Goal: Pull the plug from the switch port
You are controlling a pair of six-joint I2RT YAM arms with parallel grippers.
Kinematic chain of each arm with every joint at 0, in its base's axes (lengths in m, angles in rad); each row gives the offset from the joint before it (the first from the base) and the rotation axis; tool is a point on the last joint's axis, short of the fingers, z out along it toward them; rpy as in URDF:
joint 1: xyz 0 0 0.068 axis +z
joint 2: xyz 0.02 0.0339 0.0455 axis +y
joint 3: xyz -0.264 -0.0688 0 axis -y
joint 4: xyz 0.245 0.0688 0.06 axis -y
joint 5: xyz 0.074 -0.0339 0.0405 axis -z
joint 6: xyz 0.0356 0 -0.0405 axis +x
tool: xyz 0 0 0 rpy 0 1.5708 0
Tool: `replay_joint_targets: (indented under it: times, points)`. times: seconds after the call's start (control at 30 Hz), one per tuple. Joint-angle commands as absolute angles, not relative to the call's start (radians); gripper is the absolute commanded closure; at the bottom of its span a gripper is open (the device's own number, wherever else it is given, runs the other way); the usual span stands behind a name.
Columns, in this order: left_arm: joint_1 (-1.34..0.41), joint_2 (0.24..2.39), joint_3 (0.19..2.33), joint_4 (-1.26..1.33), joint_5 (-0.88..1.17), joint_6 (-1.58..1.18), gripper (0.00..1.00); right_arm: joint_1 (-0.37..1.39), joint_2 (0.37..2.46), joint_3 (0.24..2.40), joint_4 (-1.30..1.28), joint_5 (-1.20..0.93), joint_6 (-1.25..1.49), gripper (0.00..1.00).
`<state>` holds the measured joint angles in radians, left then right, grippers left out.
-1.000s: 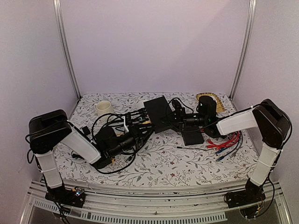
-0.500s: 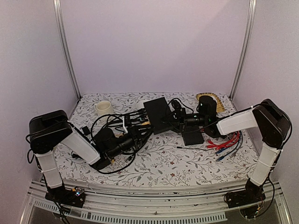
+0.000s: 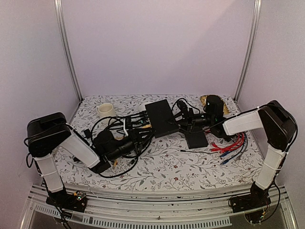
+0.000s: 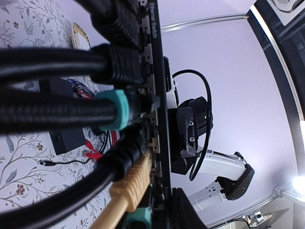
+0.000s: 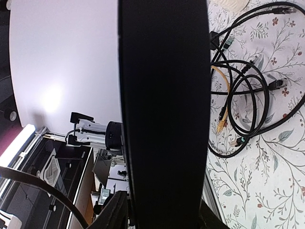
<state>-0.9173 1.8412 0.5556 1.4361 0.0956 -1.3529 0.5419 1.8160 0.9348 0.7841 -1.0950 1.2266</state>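
The switch [image 3: 160,117] is a flat black box held up above mid-table, with a bundle of cables plugged into its left edge. In the left wrist view its port edge [image 4: 158,57] carries black plugs, a teal-booted plug [image 4: 114,109] and a yellow plug [image 4: 132,181], all seated. My left gripper [image 3: 139,136] is right at those ports. Only one black finger [image 4: 190,212] shows, so its grip is unclear. My right gripper [image 3: 185,120] straddles the switch's right side. In the right wrist view the switch [image 5: 162,95] fills the space between the parted fingers [image 5: 114,212].
A smaller black box [image 3: 196,139] lies right of the switch. Red and blue loose cables [image 3: 232,145] lie at the right. A cream cup [image 3: 105,110] stands at the back left. Tangled black cables [image 3: 119,126] cover the table around my left wrist.
My right gripper's jaws have spread apart around the switch and its wrist has shifted slightly back. The left arm has drawn a little toward its base.
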Motion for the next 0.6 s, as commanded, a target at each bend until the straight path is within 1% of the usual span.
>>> replay_joint_targets:
  times: [0.0, 0.27, 0.57]
  points:
    - [-0.903, 1.795, 0.563, 1.482, 0.17, -1.305, 0.86, 0.522, 1.829, 0.991, 0.791, -1.159, 1.198, 0.58]
    - [-0.901, 1.775, 0.595, 1.391, 0.272, -1.293, 0.86, 0.514, 1.847, 1.012, 0.773, -1.175, 1.177, 0.58]
    - [-0.9, 1.741, 0.591, 1.334, 0.336, -1.279, 0.87, 0.49, 1.885, 1.058, 0.765, -1.192, 1.174, 0.57]
